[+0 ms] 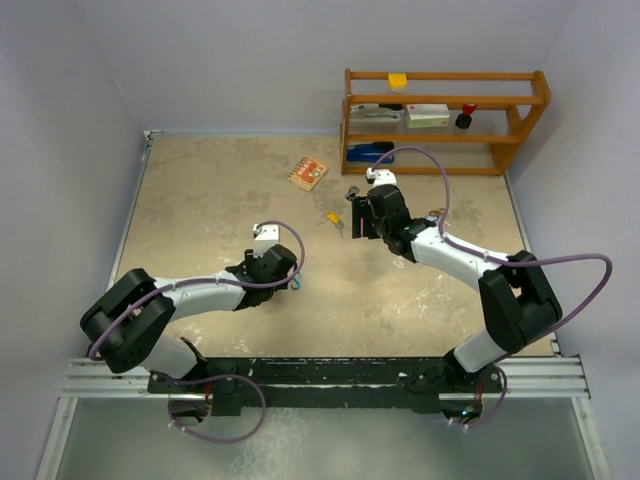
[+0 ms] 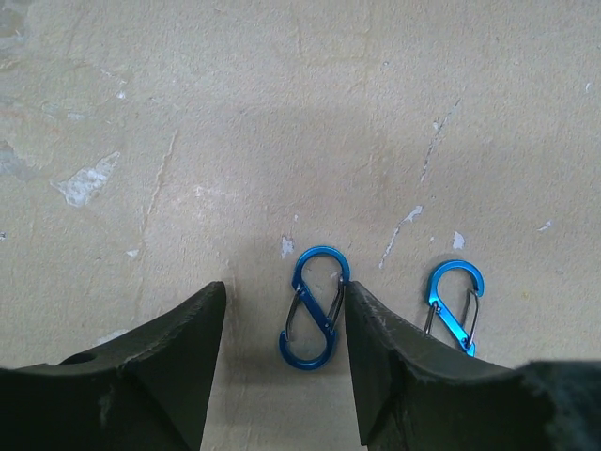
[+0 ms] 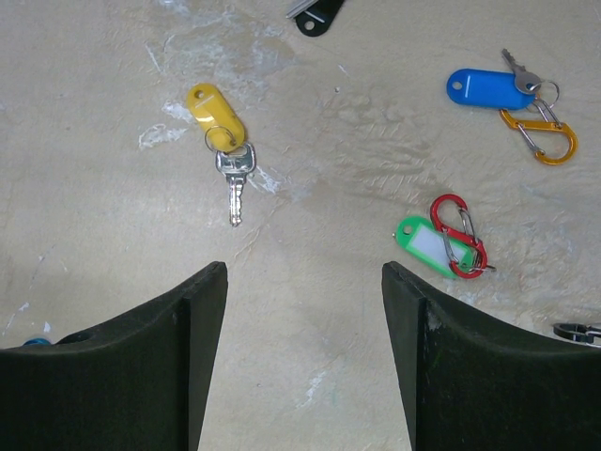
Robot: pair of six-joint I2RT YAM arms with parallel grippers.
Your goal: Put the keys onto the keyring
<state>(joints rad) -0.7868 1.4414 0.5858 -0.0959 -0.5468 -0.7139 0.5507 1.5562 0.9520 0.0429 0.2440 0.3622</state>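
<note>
In the left wrist view a blue S-shaped wire clip (image 2: 315, 305) lies flat between my open left gripper (image 2: 285, 293), touching the right finger (image 2: 394, 366). A second blue clip (image 2: 454, 305) lies just outside that finger, partly hidden. In the right wrist view my right gripper (image 3: 305, 272) is open and empty above bare floor. Ahead of it lie a yellow-tagged key (image 3: 225, 141), a blue-tagged key (image 3: 488, 87) joined to an orange clip (image 3: 543, 134), a green tag (image 3: 423, 242) with a red clip (image 3: 460, 235), and a black tag (image 3: 317, 14) cut by the top edge.
A wooden shelf (image 1: 445, 120) with small items stands at the back right. A small orange card (image 1: 308, 173) lies at the back middle. A dark ring (image 3: 577, 331) shows at the right wrist view's right edge. Walls close the left, back and right.
</note>
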